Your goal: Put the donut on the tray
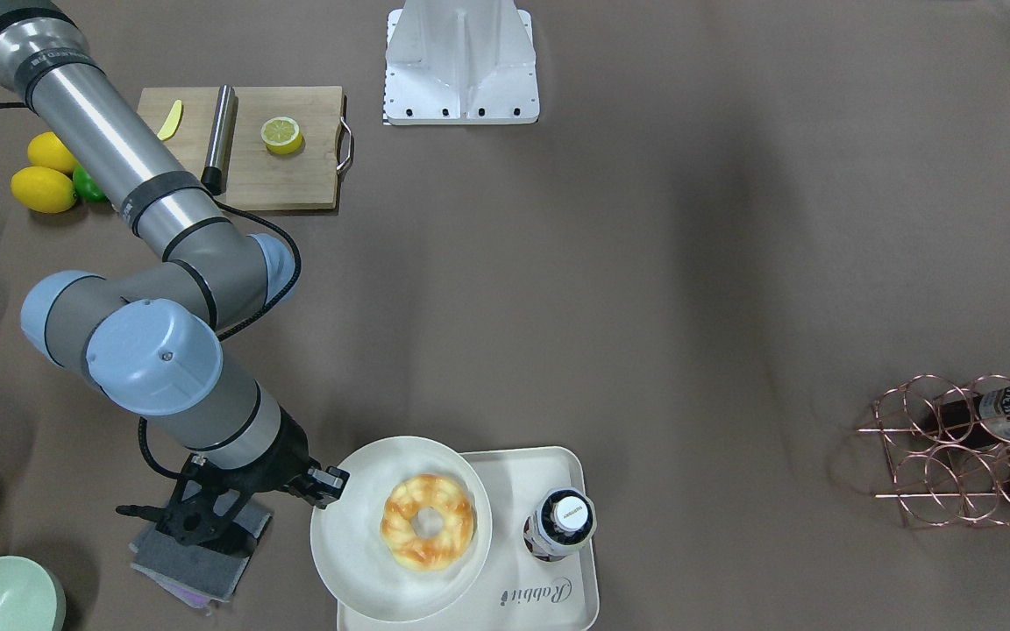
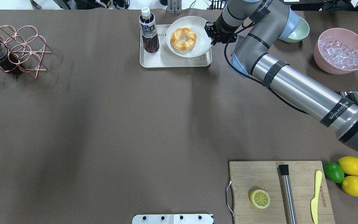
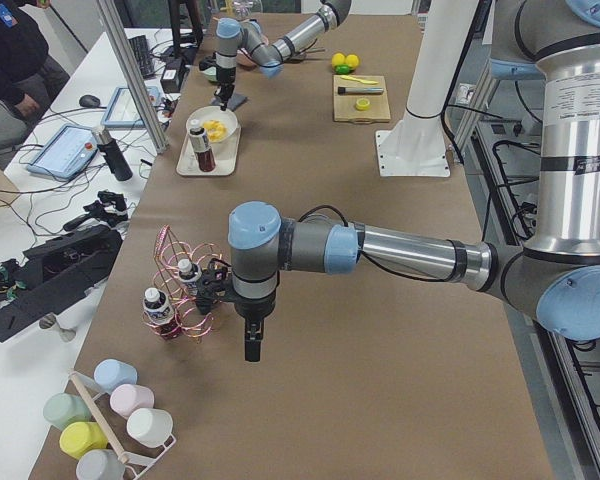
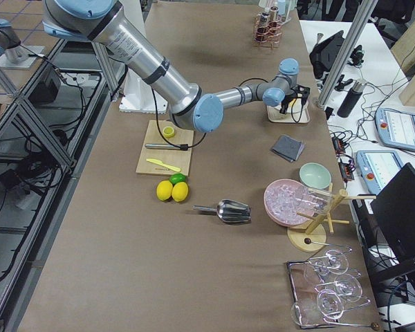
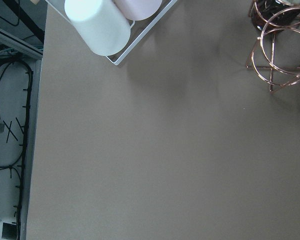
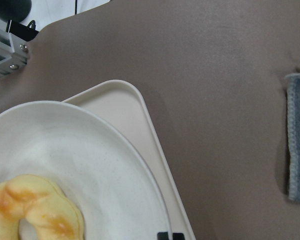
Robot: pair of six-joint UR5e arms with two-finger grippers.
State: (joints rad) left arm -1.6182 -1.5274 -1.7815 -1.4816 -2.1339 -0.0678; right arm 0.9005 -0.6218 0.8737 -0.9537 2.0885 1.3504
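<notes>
The donut (image 1: 428,523), golden-orange with cream patches, lies on a round white plate (image 1: 356,543). The plate rests over the cream tray (image 1: 549,596) with "Rabbit" script and overhangs its edge. My right gripper (image 1: 330,486) is at the plate's rim and shut on it; a black fingertip (image 6: 170,235) shows on the rim in the right wrist view, beside the donut (image 6: 35,210). Overhead, the right gripper (image 2: 211,32) meets the plate (image 2: 202,43) next to the donut (image 2: 183,39). My left gripper (image 3: 252,348) hangs over the table near the copper rack; I cannot tell whether it is open.
A tea bottle (image 1: 559,523) stands on the tray beside the plate. A grey cloth (image 1: 198,561) lies under the right wrist. A green bowl (image 1: 1,600) and a pink ice bowl (image 2: 340,54) are nearby. The wooden board (image 2: 278,189) holds a lemon half (image 2: 259,199).
</notes>
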